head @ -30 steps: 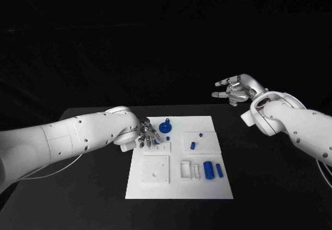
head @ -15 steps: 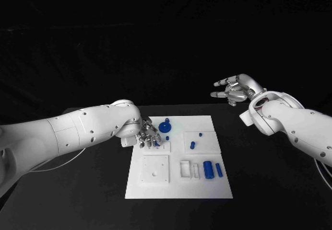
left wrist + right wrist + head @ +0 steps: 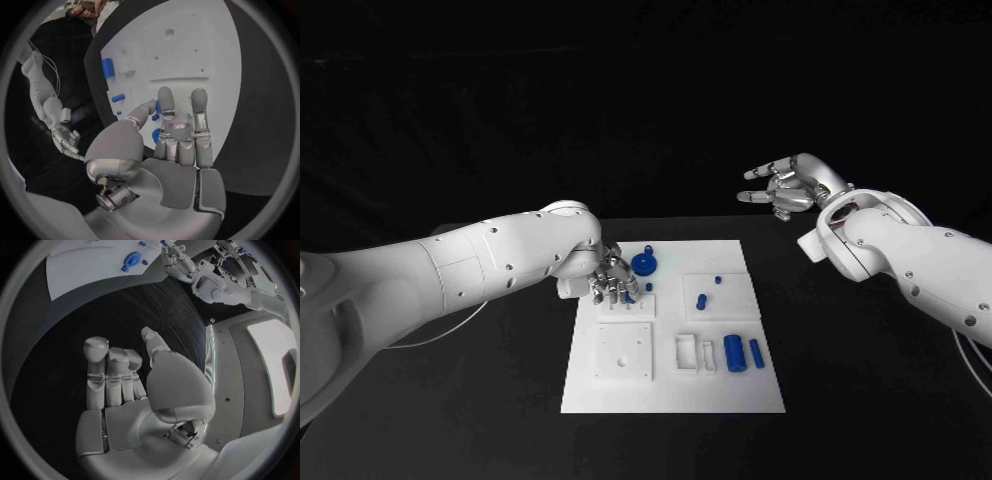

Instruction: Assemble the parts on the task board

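The white task board [image 3: 674, 385] lies in the middle of the black table. On its far part stands a round blue knob [image 3: 646, 265] with a small blue peg [image 3: 651, 288] beside it. My left hand [image 3: 613, 281] hangs over the board's far left corner, fingers pointing down just left of that peg, with a small blue part in it. In the left wrist view the hand [image 3: 180, 134] has straight fingers over the board [image 3: 200, 45], and blue parts [image 3: 107, 67] lie beyond them. My right hand [image 3: 790, 186] is raised off the board at the far right and holds nothing; its fingers [image 3: 110, 375] are apart.
Two short blue pegs [image 3: 704, 299] stand mid-board. A thick blue cylinder [image 3: 734, 354] and a thinner one [image 3: 756, 352] lie at the board's right. A white square block [image 3: 625, 352] and a white bracket [image 3: 688, 351] sit on the near half. Bare black table surrounds the board.
My left arm has swung in and its hand has crept a little to the right, closer to the blue knob and peg. The right hand has stayed put.
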Tool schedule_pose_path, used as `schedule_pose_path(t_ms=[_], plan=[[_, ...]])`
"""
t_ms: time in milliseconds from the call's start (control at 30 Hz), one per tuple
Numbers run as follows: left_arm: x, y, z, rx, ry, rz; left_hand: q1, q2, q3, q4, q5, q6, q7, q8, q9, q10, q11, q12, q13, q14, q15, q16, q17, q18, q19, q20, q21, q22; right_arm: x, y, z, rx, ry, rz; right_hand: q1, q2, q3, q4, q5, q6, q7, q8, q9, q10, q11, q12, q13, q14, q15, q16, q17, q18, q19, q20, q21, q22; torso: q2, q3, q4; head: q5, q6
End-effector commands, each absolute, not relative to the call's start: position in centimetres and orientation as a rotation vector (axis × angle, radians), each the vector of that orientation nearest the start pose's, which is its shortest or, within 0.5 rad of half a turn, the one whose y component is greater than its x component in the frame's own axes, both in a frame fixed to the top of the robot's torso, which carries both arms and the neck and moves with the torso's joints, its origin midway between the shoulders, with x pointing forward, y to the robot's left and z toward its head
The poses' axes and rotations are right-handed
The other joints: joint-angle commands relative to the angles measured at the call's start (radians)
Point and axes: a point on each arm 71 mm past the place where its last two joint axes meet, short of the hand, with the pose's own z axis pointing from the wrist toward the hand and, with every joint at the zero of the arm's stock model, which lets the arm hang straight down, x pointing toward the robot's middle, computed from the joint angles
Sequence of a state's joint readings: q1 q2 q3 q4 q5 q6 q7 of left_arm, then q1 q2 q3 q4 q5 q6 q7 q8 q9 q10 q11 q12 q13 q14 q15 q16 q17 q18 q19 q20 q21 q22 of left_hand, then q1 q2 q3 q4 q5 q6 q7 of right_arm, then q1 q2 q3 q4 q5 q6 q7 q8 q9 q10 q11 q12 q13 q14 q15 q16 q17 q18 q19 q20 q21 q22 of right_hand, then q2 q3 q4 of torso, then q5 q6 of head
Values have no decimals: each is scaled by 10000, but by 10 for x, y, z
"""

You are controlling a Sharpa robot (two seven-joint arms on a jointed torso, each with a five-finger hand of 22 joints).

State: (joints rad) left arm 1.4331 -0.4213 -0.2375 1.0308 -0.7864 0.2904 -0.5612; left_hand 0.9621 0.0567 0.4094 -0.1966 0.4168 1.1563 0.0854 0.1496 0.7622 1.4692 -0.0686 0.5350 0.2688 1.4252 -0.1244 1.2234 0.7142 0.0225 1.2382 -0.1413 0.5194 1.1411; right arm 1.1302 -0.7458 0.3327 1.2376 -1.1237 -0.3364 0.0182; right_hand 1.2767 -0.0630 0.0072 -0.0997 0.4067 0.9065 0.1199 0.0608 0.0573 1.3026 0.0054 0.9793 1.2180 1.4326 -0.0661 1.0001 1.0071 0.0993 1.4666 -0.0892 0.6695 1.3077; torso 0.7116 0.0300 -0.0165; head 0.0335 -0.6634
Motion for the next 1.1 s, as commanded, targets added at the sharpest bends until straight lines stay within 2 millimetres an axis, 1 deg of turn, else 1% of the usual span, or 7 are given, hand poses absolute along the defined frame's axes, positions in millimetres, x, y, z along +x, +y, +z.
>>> schedule_pose_path(t_ms=[33, 100, 267, 467, 667, 800, 1100], plan=[[565, 143, -191, -1745, 24445, -2808, 421, 299, 6, 70, 0, 1952, -1258, 15, 14, 469, -96, -20, -8, 19, -50, -26, 9, -20, 97, 3, -36, 8, 560, -258, -109, 3648, 14056, 8294, -43, 20, -5, -44, 18, 13, -3, -29, 9, -55, -6, 9, -8, 28, -5, -50, 12, 170, 518, 45, -56, 350, -2, -5, 9, -6, -4], [566, 142, -191, -1652, 24390, -2743, 429, 292, 10, 79, 3, 1951, -1259, 13, 31, 468, -98, -15, -8, 25, -52, -30, 8, -21, 119, 0, -66, 41, 560, -258, -109, 3644, 14058, 8303, -43, 20, -5, -44, 18, 13, -3, -29, 9, -55, -6, 9, -8, 28, -5, -50, 12, 170, 518, 45, -56, 350, -2, -9, 5, -14, -22], [567, 141, -192, -1554, 24371, -2622, 434, 294, 16, 82, 3, 1953, -1259, 12, 40, 469, -98, -13, -8, 28, -52, -28, 14, -24, 129, -2, -85, 62, 560, -257, -109, 3637, 14059, 8318, -43, 20, -5, -44, 18, 13, -3, -29, 9, -55, -6, 9, -8, 28, -5, -50, 12, 170, 518, 45, -56, 350, -14, 7, 24, -14, -40], [567, 140, -194, -1539, 24316, -2534, 447, 294, 20, 84, 8, 1946, -1262, 17, 72, 467, -103, 4, -7, 36, -59, -15, 39, -24, 165, -10, -125, 113, 560, -256, -109, 3629, 14068, 8345, -43, 20, -5, -44, 18, 13, -3, -29, 9, -55, -6, 9, -8, 28, -5, -50, 12, 170, 518, 45, -56, 350, -8, -9, 26, -16, -45], [567, 138, -196, -1504, 24327, -2497, 458, 288, 24, 107, 10, 1924, -1261, 25, 131, 468, -102, 13, -30, 36, -59, -15, 49, -29, 202, -13, -199, 198, 560, -255, -110, 3630, 14085, 8360, -43, 20, -5, -44, 18, 13, -3, -29, 9, -55, -6, 9, -8, 28, -5, -50, 12, 170, 518, 45, -56, 350, -15, -1, 22, -30, -53], [566, 138, -199, -1487, 24387, -2468, 458, 293, 27, 118, 11, 1922, -1260, 26, 141, 468, -102, 14, -34, 40, -58, -16, 54, -29, 213, -12, -222, 218, 560, -255, -110, 3631, 14089, 8361, -35, 32, -18, -40, 43, -12, 1, -29, 8, -60, -4, 6, -12, 30, -4, -49, 21, 171, 518, 47, -57, 359, -12, -8, 23, -29, -58], [565, 138, -203, -1472, 24468, -2431, 458, 293, 27, 118, 11, 1922, -1260, 26, 141, 468, -102, 14, -34, 40, -58, -16, 54, -29, 213, -12, -222, 218, 560, -255, -111, 3638, 14098, 8355, -35, 32, -18, -40, 43, -12, 1, -29, 8, -60, -4, 6, -12, 30, -4, -49, 21, 171, 518, 47, -57, 359, -6, -3, 26, -20, -57]])
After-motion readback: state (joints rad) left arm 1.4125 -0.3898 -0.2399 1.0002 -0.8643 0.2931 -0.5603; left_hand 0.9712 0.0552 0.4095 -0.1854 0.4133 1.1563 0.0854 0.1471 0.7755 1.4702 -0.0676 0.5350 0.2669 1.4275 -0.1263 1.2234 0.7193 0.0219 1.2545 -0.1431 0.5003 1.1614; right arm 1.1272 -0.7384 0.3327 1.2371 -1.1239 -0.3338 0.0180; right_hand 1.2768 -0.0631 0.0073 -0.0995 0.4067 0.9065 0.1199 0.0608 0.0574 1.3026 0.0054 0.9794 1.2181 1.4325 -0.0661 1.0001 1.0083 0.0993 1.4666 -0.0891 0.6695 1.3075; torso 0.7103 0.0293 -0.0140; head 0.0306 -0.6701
